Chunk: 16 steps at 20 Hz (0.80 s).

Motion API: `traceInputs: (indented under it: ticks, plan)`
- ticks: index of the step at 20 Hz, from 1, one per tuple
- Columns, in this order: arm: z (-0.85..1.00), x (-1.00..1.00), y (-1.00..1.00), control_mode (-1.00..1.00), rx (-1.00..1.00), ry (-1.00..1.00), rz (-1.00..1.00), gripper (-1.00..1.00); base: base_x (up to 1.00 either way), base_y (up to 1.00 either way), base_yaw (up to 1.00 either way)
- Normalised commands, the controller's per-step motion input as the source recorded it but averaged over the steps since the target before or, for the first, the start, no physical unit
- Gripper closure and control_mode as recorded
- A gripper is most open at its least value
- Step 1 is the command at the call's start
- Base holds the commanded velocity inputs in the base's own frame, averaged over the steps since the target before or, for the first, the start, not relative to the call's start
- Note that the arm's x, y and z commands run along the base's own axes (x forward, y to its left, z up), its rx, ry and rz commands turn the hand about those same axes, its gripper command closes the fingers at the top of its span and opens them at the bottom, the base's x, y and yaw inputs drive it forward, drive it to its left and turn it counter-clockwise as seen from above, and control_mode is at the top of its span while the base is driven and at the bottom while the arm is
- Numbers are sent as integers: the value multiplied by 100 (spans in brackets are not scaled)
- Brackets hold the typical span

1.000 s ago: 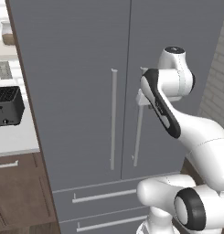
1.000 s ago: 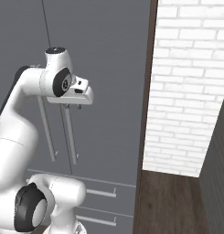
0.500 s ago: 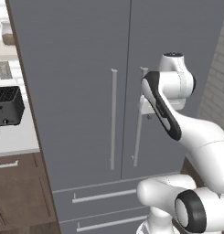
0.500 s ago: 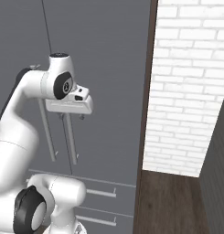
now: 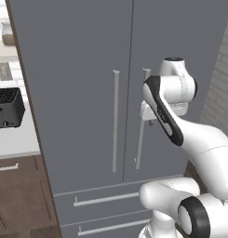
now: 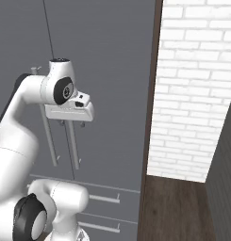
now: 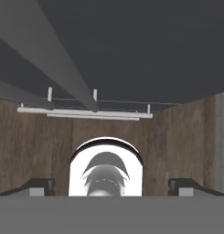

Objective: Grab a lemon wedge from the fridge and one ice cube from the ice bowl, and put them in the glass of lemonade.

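The tall grey fridge [image 5: 87,69] [image 6: 112,70] stands in front of me with both doors shut. My gripper [image 6: 72,124] [image 5: 149,119] is open at the right door's slim handle [image 6: 74,150] [image 5: 140,139], about halfway up, with the bar between the hand and the door, not between the fingers. In the hand view the gripper [image 7: 111,185] looks down along the door [image 7: 154,45], its dark fingertips [image 7: 38,185] wide apart, and the handle [image 7: 63,59] runs away from it. The lemon wedge, ice cube, ice bowl and glass of lemonade are out of view.
A black toaster [image 5: 8,108] sits on a white counter [image 5: 17,142] left of the fridge, above brown cabinets [image 5: 17,195]. Two drawers with horizontal handles [image 5: 103,199] lie below the doors. A white brick wall [image 6: 192,94] and wooden floor [image 6: 178,207] are on the right.
The jaws have spread from partly closed to wide open. The hand has dropped slightly along the right door's handle. The fridge doors have not moved.
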Motion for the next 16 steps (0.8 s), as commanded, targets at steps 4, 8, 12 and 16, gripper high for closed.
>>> traceInputs:
  ticks: [4,8,12,16]
  plan:
    - [-16,0,0,-100,0,5,0,-100,0,0,0]
    - [0,0,0,-100,0,2,0,-100,0,0,0]
    - [0,-3,0,100,0,0,0,-100,-15,32,0]
    - [0,0,0,100,0,0,0,-100,-12,100,0]
